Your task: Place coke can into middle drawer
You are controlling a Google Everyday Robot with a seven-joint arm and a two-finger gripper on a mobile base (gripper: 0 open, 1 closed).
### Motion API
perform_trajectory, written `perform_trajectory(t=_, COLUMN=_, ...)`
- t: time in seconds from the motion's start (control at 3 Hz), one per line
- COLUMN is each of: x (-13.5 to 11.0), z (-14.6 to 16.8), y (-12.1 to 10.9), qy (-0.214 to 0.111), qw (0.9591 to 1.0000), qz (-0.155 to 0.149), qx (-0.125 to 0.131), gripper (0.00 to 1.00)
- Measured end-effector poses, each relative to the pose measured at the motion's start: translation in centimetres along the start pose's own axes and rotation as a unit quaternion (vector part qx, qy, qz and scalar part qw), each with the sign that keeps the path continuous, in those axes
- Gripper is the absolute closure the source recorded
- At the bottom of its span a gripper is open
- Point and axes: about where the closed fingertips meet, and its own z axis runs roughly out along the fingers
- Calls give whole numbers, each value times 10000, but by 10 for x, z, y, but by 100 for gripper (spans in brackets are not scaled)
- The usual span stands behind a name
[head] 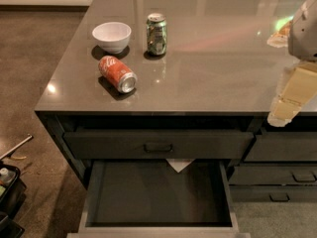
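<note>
The coke can (pixel 117 74) lies on its side on the grey countertop (pixel 213 68), near the front left corner, silver end toward the front right. The middle drawer (pixel 158 195) is pulled open below the counter's front edge; its dark interior holds nothing but a small white paper corner (pixel 179 164) at the back. My gripper (pixel 283 112) hangs at the far right over the counter's front edge, well to the right of the can and holding nothing that I can see.
A white bowl (pixel 112 35) and an upright green-and-silver can (pixel 156 34) stand behind the coke can. The top drawer (pixel 158 145) with a bar handle is closed. Narrower closed drawers (pixel 292 175) are at the right. Dark gear (pixel 7 192) sits on the floor at left.
</note>
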Motion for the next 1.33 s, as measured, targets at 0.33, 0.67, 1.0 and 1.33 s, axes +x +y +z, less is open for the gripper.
perform_trajectory(t=0.33, x=0, z=0, y=0, qy=-1, qw=10000, qz=0, qx=0, gripper=0)
perform_trajectory(t=0.67, x=-20, z=10, y=0, qy=-308, qw=9995, qz=-31, qx=-69, gripper=0)
perform_trajectory(t=1.0, x=-83, z=44, y=12, qy=-817, qw=9941, qz=-237, qx=-679, gripper=0)
perform_trajectory(t=1.33, x=-148, z=75, y=37, qy=-1142, qw=9844, qz=-423, qx=-1267, gripper=0)
